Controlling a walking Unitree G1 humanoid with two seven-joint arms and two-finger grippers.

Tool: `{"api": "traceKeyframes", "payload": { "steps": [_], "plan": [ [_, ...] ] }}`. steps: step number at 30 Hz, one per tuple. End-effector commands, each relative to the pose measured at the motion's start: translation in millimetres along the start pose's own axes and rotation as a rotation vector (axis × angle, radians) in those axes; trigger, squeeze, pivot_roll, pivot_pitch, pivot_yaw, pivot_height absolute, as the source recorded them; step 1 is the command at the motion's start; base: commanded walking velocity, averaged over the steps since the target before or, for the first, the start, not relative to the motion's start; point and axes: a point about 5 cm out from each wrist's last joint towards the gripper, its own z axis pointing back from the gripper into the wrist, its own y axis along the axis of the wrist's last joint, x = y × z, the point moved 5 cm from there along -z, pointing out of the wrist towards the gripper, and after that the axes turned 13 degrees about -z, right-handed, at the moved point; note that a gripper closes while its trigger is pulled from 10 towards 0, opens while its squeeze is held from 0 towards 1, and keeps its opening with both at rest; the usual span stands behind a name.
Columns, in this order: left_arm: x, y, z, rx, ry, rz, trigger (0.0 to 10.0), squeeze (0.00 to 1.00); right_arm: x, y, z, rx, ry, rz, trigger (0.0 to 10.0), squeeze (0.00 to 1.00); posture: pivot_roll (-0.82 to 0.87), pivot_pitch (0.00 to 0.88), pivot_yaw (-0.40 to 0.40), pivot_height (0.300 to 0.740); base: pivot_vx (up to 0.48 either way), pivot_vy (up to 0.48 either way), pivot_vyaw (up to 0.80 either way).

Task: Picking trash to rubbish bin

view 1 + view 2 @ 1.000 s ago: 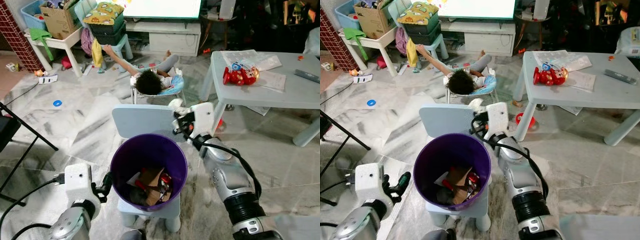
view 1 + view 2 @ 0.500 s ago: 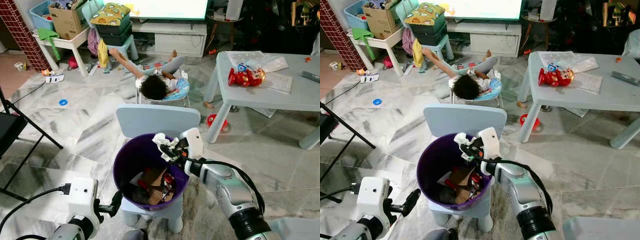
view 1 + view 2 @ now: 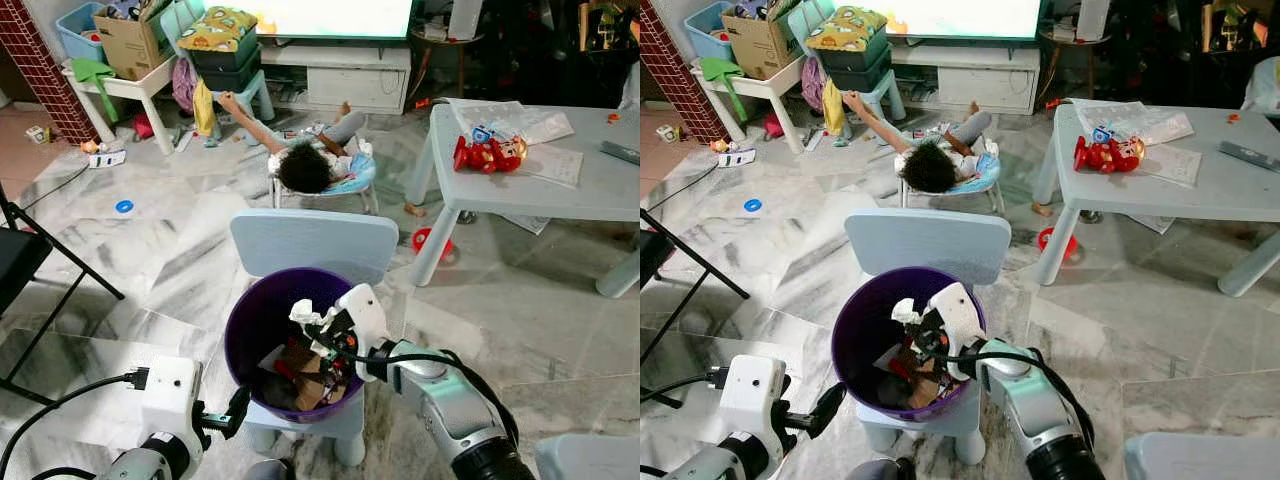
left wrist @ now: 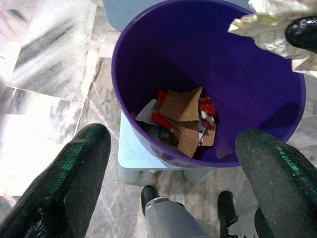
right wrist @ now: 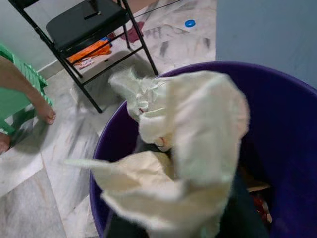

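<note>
1. My right gripper (image 3: 318,328) is clamped on a crumpled white wrapper (image 5: 183,144) over the mouth of the purple bin (image 3: 246,330).
2. The wrapper hides its fingertips.
3. My left gripper (image 4: 173,163) hangs spread wide beside the bin.
4. Cardboard scraps (image 4: 184,119) lie inside, half in shadow.

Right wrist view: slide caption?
Right gripper holds crumpled white wrapper over the open purple bin.
</note>
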Motion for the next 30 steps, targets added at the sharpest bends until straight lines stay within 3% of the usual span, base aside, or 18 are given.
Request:
{"api": "traceKeyframes", "payload": {
  "steps": [1,17,21,30],
  "plan": [
    [3.8,-3,1.5,-0.014,-0.016,0.000,10.0,0.00,-4.7,7,-1.3,0.023,0.010,0.009,10.0,1.00,0.23,0.096,0.015,0.740,0.000,0.000,0.00],
    [6.7,-4,1.0,-0.020,-0.027,0.000,10.0,0.00,-3.3,4,0.1,0.047,-0.007,-0.024,10.0,1.00,0.22,0.103,0.016,0.740,0.000,0.000,0.00],
    [5.7,-3,-0.4,-0.019,-0.026,-0.003,10.0,0.00,-17.5,5,-2.2,0.023,0.069,-0.008,10.0,1.00,0.22,0.104,0.014,0.740,0.000,0.000,0.00],
    [4.9,-2,-2.0,-0.021,-0.026,-0.008,10.0,0.00,-23.2,5,-4.2,0.022,0.097,0.000,10.0,1.00,0.22,0.101,0.012,0.740,0.000,0.000,0.00]
  ]
}}
